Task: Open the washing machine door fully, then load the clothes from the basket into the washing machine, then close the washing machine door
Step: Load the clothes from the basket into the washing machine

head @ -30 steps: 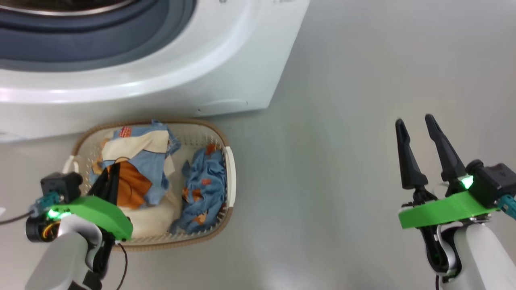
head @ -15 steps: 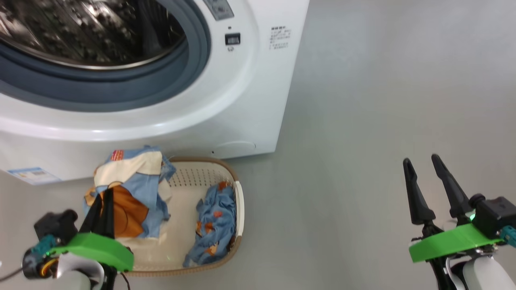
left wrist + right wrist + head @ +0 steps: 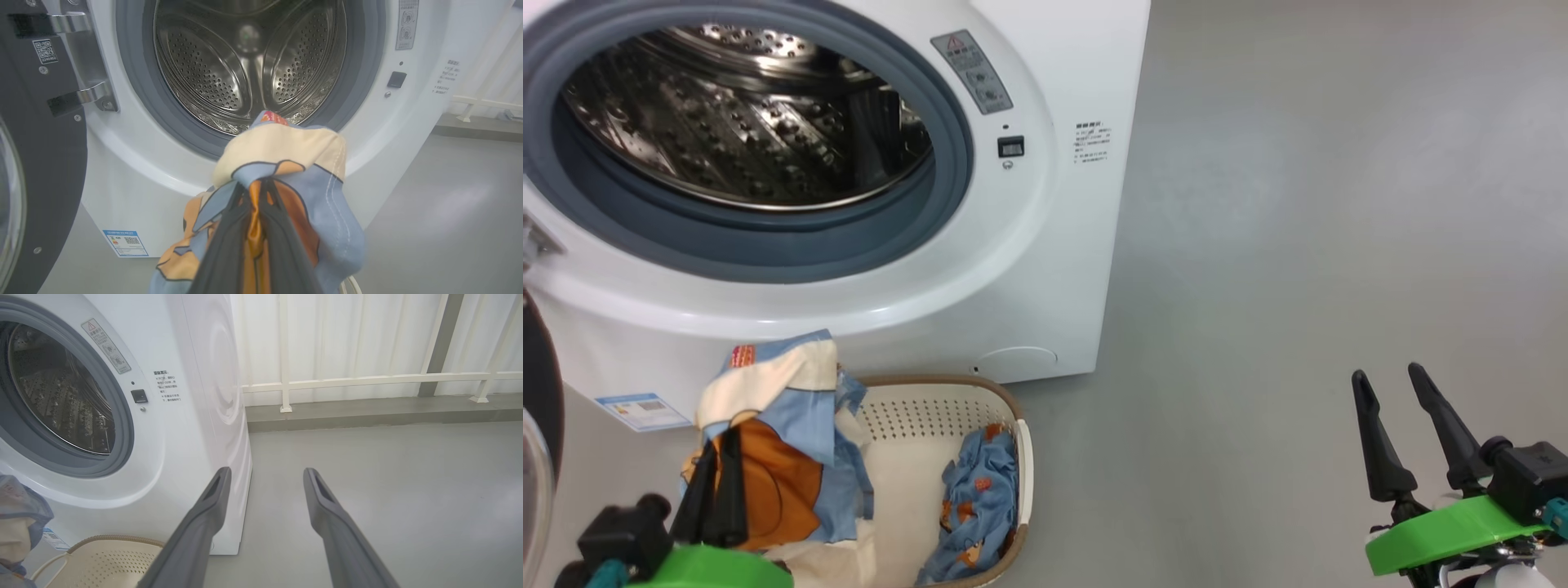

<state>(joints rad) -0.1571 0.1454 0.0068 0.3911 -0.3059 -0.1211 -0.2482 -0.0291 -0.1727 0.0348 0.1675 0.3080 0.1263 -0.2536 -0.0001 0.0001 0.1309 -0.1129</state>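
Left end effector [image 3: 723,441] is pinching a blue, cream and orange garment [image 3: 776,408], its fingers pressed together with cloth bunching over and around the tips. In the head view the garment is hanging at 12 o'clock from that end effector and is covering the left half of the basket [image 3: 947,390]. The open drum [image 3: 743,122] of the washer [image 3: 1054,269] is lying farther out at 12 o'clock. In the left wrist view the bundle is sitting just below the drum mouth.

A second blue garment [image 3: 976,498] is lying in the basket's right half, at 3 o'clock from the grip. The door [image 3: 45,163] is standing swung open at 9 o'clock, cut off by the frame edge. The left end effector's body is running off the bottom edge of the head view. Whether the held garment's lower end is touching the basket floor is hard to make out.

Right end effector [image 3: 1386,374] is hovering with fingers spread, holding nothing. It is over the bare floor [image 3: 1298,245] at 4 o'clock from the washer, well apart from the basket.
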